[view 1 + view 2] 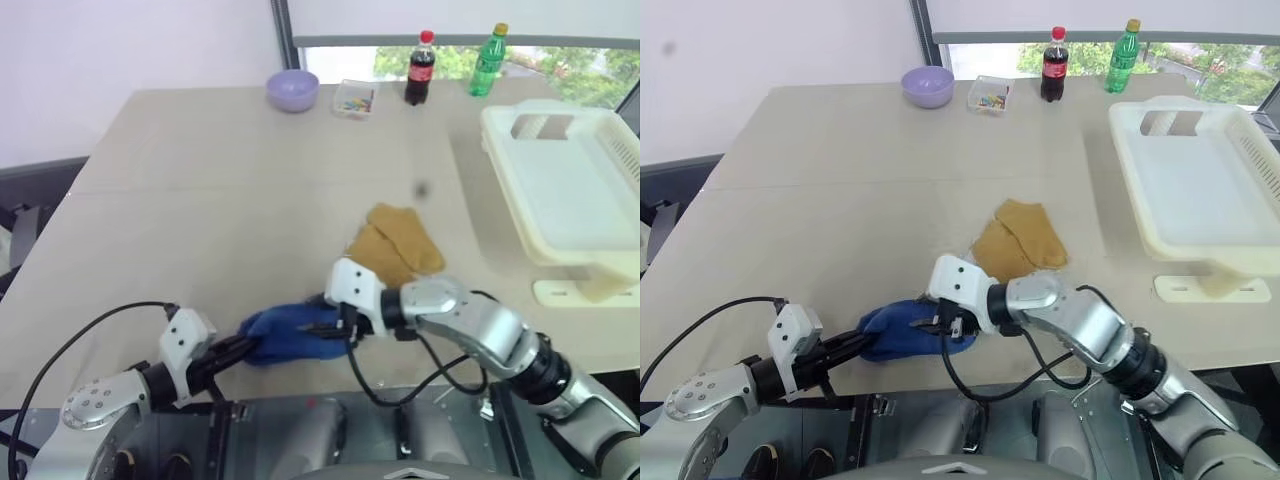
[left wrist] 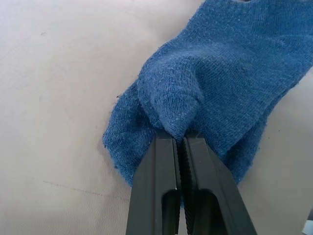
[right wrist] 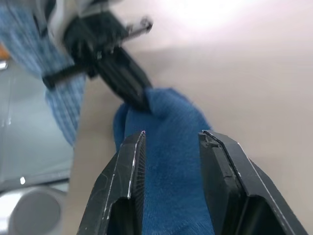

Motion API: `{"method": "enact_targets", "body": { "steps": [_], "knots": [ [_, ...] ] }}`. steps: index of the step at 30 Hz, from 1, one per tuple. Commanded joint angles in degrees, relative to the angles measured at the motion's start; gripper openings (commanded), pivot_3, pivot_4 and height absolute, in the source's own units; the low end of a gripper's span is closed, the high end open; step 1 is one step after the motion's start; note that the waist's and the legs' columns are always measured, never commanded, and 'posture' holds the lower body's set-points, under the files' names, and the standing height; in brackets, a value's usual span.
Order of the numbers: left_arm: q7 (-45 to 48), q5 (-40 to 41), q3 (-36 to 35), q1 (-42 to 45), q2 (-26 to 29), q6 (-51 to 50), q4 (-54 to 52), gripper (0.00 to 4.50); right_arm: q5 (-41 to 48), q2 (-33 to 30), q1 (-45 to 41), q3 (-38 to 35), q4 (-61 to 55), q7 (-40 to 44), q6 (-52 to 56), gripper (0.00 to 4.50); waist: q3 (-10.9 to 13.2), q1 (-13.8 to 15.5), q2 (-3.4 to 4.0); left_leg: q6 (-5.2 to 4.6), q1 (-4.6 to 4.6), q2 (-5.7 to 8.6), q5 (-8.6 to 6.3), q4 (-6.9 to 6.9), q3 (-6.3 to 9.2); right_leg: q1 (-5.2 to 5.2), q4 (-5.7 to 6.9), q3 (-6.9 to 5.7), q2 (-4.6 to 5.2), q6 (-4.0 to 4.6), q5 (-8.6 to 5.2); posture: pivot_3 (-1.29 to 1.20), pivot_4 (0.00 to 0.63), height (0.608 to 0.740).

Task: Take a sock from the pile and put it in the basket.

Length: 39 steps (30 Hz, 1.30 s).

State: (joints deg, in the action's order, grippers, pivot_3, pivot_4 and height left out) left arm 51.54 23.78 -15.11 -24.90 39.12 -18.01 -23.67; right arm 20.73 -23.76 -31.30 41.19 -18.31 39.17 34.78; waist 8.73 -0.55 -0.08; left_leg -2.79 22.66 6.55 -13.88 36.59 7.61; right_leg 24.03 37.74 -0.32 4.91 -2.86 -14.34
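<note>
The smooth beige table (image 1: 200, 200) is seen first, with the cream-white slotted plastic basket (image 1: 560, 190) at its far right edge, well apart from the work. Two flat mustard-yellow knit socks (image 1: 395, 245) lie mid-table. Near the front edge a soft, crumpled blue sock (image 1: 285, 335) is pinched at one end by the left gripper (image 2: 182, 142), its fingers clamped together on a fold. The right gripper (image 3: 171, 147) is held over the other end, fingers apart astride the cloth. A handover is judged under way; next, closing is called for.
</note>
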Motion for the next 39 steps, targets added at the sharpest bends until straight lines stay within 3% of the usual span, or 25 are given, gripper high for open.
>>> {"method": "enact_targets", "body": {
  "steps": [1,12,13,15,19,22,27,34,39],
  "knots": [
    [0.3,-0.7,0.2,-0.3,0.5,0.9,0.5,0.00,-4.5,1.6,0.4,1.1,2.4,1.0,-1.8,1.77,0.0,0.0,-0.01,0.09,0.00,0.01,0.05,0.00,0.00,-0.01,-0.01,0.01,0.01,0.00,0.00,0.00,0.150,0.740],
    [1.8,3.1,-1.5,-0.6,1.0,-1.4,-0.1,0.00,-10.2,4.5,0.6,1.5,5.3,3.2,2.5,1.77,0.0,-0.1,0.00,0.06,-0.04,0.01,0.03,0.00,0.00,0.00,0.07,0.02,-0.01,0.01,0.00,0.00,0.150,0.740],
    [1.9,3.5,-1.9,-0.6,1.2,-1.6,-0.1,0.69,-10.7,4.3,0.6,1.6,5.3,3.6,2.6,2.07,0.0,-0.1,0.00,0.07,-0.04,0.01,0.03,0.00,0.00,0.01,0.07,0.02,-0.02,0.01,0.00,0.00,0.150,0.740],
    [1.8,4.0,-2.8,-0.5,1.6,-2.1,-0.1,1.37,-11.3,4.1,1.1,1.4,5.0,4.1,2.7,2.70,0.0,-0.1,0.00,0.07,-0.04,0.00,0.03,0.00,0.00,0.01,0.08,0.02,-0.02,0.01,0.00,0.00,0.150,0.740],
    [0.7,8.1,-6.8,1.0,1.4,-5.3,0.9,3.20,-13.3,3.5,1.8,1.6,5.1,4.6,1.9,4.45,0.0,-0.1,-0.01,0.06,-0.05,0.00,0.03,0.00,0.00,0.00,0.10,0.02,-0.02,0.01,0.00,0.00,0.150,0.740],
    [-2.3,15.0,-10.2,4.0,1.5,-14.1,2.0,4.37,-14.0,4.3,2.0,1.0,5.7,4.3,1.7,4.50,0.0,0.1,-0.04,-0.01,-0.08,0.00,-0.02,0.01,0.08,-0.02,0.15,-0.05,-0.03,0.00,0.00,0.00,0.150,0.740],
    [-3.4,21.8,-10.0,4.9,2.9,-26.1,2.5,4.47,-15.4,5.1,1.8,0.5,6.4,4.3,1.2,4.50,0.0,-0.3,-0.04,0.00,-0.24,0.00,-0.01,0.02,0.05,-0.17,0.15,0.00,-0.06,0.00,0.00,0.00,0.150,0.740],
    [-1.0,20.2,-8.3,5.3,4.5,-26.3,4.4,4.47,-10.4,4.3,2.0,-4.2,-0.3,8.3,1.9,4.50,0.0,-0.1,-0.02,0.17,-0.27,0.00,0.09,0.01,0.03,-0.19,0.17,0.03,-0.05,0.01,0.00,0.00,0.150,0.740],
    [1.2,19.2,-6.4,7.0,5.6,-26.2,8.0,4.47,-7.5,9.0,-0.3,-9.3,0.1,5.9,4.6,4.50,0.0,-0.2,0.01,0.09,-0.30,-0.02,0.04,-0.06,0.04,-0.16,0.17,0.04,-0.06,0.02,0.00,0.00,0.150,0.740]
  ]
}}
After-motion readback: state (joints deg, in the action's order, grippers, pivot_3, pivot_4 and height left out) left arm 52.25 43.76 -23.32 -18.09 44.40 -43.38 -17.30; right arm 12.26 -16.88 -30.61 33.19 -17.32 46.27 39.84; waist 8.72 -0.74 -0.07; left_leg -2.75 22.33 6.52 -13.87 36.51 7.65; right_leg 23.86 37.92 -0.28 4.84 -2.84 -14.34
